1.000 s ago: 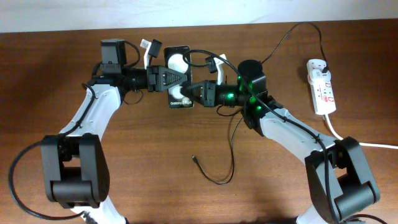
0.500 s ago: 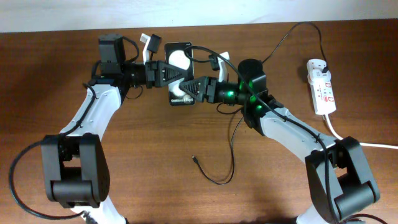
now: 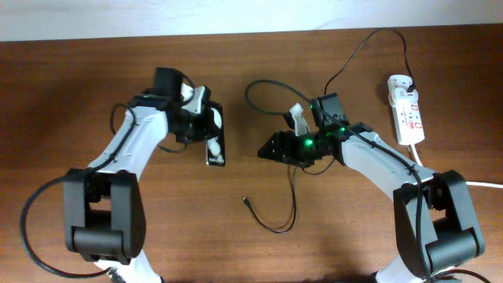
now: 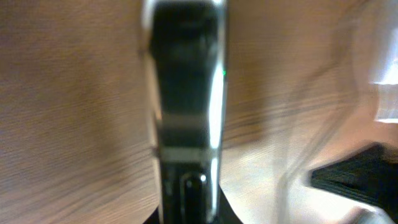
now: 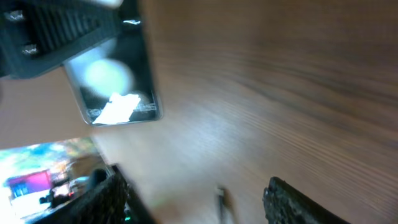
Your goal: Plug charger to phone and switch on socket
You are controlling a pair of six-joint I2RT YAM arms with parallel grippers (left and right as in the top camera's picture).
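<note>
Across the brown worktop point(image 3: 71, 86) both arms reached toward the middle. Near its right edge lay the white socket point(image 3: 406, 110), with the charger point(image 3: 294, 206) plugged in and trailing to a loose tip point(image 3: 245, 200) below centre. Left of centre, the left fingers point(image 3: 201, 124) were clenched on the phone point(image 3: 214, 149), which was tipped at an angle. Nearby, the right fingers point(image 5: 292, 200) were spread wide, released.

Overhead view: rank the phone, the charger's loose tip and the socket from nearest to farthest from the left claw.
1. The phone, held in the left claw itself.
2. The charger tip, lying mid-table, below and to the right in the picture.
3. The socket, at the far right edge.
</note>
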